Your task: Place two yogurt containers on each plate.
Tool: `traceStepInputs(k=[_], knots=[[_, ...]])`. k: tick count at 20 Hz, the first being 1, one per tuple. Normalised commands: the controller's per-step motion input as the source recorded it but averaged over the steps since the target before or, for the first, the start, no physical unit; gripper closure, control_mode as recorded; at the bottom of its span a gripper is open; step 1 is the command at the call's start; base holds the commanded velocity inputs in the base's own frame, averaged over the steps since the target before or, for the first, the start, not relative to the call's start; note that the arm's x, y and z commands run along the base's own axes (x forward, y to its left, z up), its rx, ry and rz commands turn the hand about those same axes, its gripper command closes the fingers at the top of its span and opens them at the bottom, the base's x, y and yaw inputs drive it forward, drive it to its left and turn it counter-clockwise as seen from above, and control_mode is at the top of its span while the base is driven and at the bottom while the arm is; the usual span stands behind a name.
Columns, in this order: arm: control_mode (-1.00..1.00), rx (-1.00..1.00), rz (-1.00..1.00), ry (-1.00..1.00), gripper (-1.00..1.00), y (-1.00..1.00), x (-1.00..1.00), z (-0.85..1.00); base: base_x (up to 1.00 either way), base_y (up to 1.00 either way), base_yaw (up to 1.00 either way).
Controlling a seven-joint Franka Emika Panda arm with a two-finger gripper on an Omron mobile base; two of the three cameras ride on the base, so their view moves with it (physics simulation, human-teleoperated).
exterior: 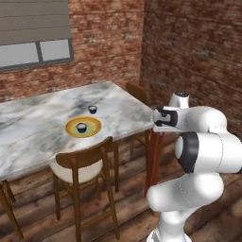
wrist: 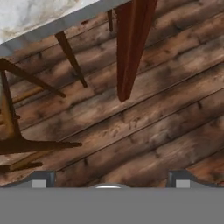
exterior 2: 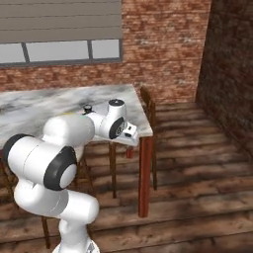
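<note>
Yogurt on plate (exterior: 82, 126): we see one small dark cup with a pale top sitting at the centre of the yellow-orange plate.
Second yogurt (exterior: 92, 109): we see another cup standing on bare marble at about 1 o'clock from the plate, near it but apart.
Yellow-orange plate (exterior: 94, 125): it lies flat on the marble table, toward the near edge in the left base view.
Marble table (exterior: 38, 127): it has a grey-white veined top on red-brown legs; in the hand view its pale edge (wrist: 52, 24) runs across the top, at 11 o'clock.
Gripper (wrist: 109, 181): we see only two small finger tips far apart at the bottom of the hand view, with nothing between them; it points down at the floor beside the table corner.
Table leg (wrist: 131, 48): it stands at 12 o'clock in the hand view.
Chair (exterior: 82, 165): this wooden chair is tucked at the near side of the table, at 6 o'clock from the plate.
Floor (wrist: 153, 131): it is made of dark wooden planks.
</note>
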Motion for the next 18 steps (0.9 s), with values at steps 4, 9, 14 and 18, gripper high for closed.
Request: traceStepInputs(k=[4,9,14,18], knots=[[1.00,0.00,0.00,0.00,-1.00,0.00,0.00,0.00,0.92,-0.62,0.35],[1.00,0.00,0.00,0.00,-1.00,0.00,0.00,0.00,1.00,0.01,0.41],[1.00,0.00,0.00,0.00,-1.00,0.00,0.00,0.00,1.00,0.12,0.33],[-1.00,0.00,0.06,0.02,-1.00,0.04,0.25,0.02,0.75,0.00,0.13]])
